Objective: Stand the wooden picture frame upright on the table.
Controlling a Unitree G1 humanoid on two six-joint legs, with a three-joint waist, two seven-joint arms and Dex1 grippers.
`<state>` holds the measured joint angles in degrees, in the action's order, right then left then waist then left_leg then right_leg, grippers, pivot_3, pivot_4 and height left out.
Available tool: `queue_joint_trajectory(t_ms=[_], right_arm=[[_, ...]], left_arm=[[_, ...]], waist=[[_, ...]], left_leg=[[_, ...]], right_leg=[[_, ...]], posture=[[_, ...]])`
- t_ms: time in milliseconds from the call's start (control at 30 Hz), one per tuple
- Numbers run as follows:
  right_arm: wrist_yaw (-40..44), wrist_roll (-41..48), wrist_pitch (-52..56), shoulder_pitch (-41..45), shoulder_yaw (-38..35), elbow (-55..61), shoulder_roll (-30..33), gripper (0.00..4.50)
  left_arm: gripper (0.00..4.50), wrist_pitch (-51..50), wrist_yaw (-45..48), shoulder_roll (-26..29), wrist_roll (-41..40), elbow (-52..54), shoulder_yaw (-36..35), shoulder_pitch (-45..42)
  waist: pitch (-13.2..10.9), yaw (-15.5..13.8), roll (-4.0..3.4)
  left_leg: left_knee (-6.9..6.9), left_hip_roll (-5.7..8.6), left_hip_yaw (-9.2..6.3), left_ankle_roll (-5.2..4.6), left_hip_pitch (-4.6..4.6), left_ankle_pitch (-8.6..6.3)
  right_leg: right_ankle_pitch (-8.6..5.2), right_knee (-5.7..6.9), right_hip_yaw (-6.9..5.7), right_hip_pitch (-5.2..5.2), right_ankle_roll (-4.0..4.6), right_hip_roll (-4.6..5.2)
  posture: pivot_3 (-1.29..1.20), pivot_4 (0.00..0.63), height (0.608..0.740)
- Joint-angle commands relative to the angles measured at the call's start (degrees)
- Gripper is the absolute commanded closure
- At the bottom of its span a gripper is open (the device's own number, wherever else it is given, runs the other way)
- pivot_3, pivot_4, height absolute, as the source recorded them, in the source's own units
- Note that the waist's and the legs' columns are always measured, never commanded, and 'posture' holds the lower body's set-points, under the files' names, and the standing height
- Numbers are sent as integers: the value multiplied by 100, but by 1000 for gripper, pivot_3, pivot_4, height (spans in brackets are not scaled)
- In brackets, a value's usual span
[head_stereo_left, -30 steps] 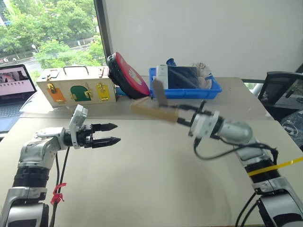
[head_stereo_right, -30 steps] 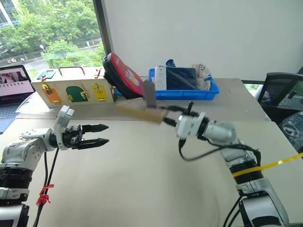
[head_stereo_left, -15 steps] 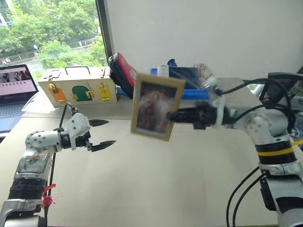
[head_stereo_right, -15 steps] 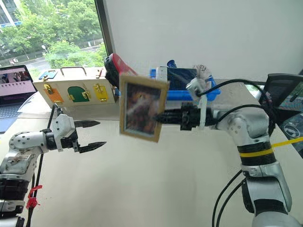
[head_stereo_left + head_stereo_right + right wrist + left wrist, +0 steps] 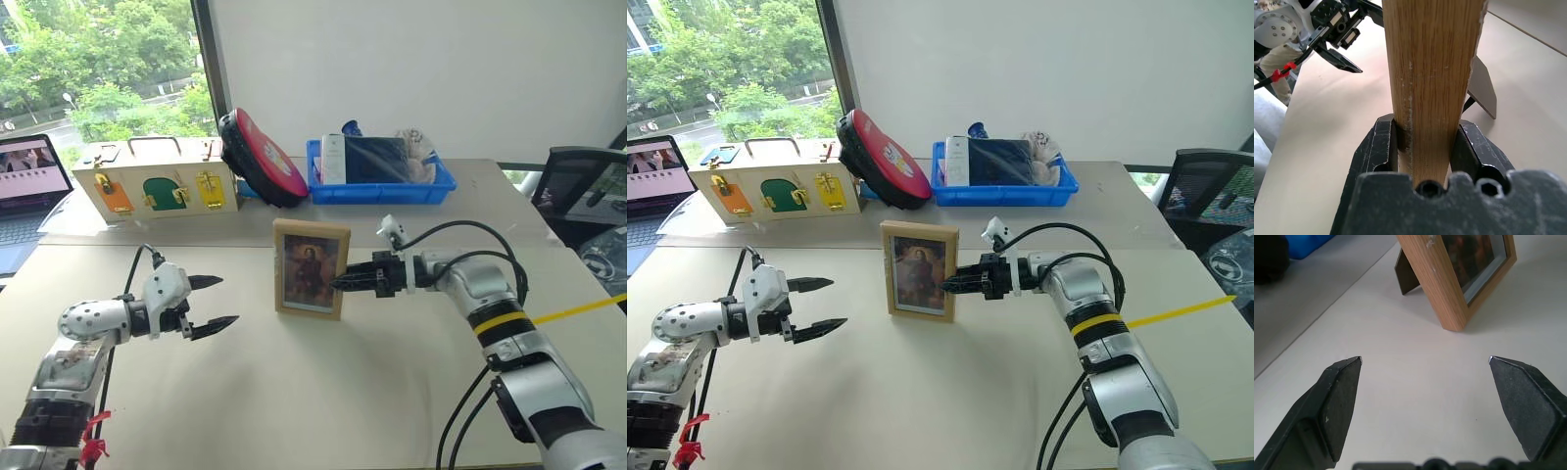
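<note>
The wooden picture frame (image 5: 312, 269) stands upright near the middle of the table (image 5: 323, 392), its brownish portrait facing me. Its bottom edge looks to be resting on the tabletop. In the left wrist view the frame's (image 5: 1449, 289) dark stand flap (image 5: 1407, 270) is folded out behind it and reaches the table. My right gripper (image 5: 341, 284) comes in level from the right and is shut on the frame's right edge (image 5: 1430, 73), with one finger (image 5: 1382, 147) on each face. My left gripper (image 5: 227, 301) is open and holds nothing, a hand's width left of the frame.
A cream latch box (image 5: 157, 184), a red and black round case (image 5: 260, 157) and a blue bin (image 5: 382, 178) line the far side. A laptop (image 5: 29, 181) sits at the far left. A black chair (image 5: 578, 186) stands past the right edge.
My right gripper has rolled the frame from lying flat in the air to upright and lowered it onto the table. My left gripper has sunk a little, still open.
</note>
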<state>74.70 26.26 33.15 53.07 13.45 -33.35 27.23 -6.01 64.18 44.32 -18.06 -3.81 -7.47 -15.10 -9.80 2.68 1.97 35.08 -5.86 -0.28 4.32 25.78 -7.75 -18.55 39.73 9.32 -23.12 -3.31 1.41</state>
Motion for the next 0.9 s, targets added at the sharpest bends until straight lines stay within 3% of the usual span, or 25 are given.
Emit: queue_joint_trajectory(t_ms=[33,300,500,533,600,733,900], right_arm=[[210,51,491,-15,-87,-172,-156,3282],[170,-215,702,-277,-47,-43,-396,3282],[-343,-582,207,-445,-92,300,-450,3283],[-342,-581,241,-489,-93,443,-432,2288],[-354,-486,498,-550,-138,742,-404,1732],[-477,-344,826,-685,-284,1301,-327,205],[-783,-21,1298,-1036,-694,2141,-161,45]], left_arm=[[0,-92,-61,69,-131,216,-140,38],[0,-412,-51,60,-315,306,-146,10],[0,-434,-70,32,-302,208,-92,-96],[0,-429,-69,25,-294,180,-78,-119],[0,-413,-63,8,-282,116,-57,-163],[0,-340,-32,-8,-243,-30,-23,-244],[0,-193,332,66,-424,-28,-75,-124]], waist=[[0,1,0],[1,9,0],[2,65,-1],[2,68,-1],[2,68,-1],[2,53,-1],[2,19,-1]], left_leg=[[0,0,0,0,-3,0],[-1,0,0,0,-19,0],[-2,-1,0,1,-30,0],[-2,-1,0,1,-34,0],[-1,-1,0,1,-43,0],[-2,0,0,1,-26,0],[-11,0,0,2,-17,0]], right_leg=[[0,0,0,3,0,0],[0,6,0,12,0,-1],[-1,9,1,21,0,-3],[-1,9,0,27,0,-4],[-1,8,0,38,-1,-3],[-2,6,1,21,-1,-2],[-2,5,1,10,0,-2]], posture=[[0,150,719],[0,150,719],[0,150,719],[0,150,719],[0,150,719],[0,150,719],[0,150,719]])
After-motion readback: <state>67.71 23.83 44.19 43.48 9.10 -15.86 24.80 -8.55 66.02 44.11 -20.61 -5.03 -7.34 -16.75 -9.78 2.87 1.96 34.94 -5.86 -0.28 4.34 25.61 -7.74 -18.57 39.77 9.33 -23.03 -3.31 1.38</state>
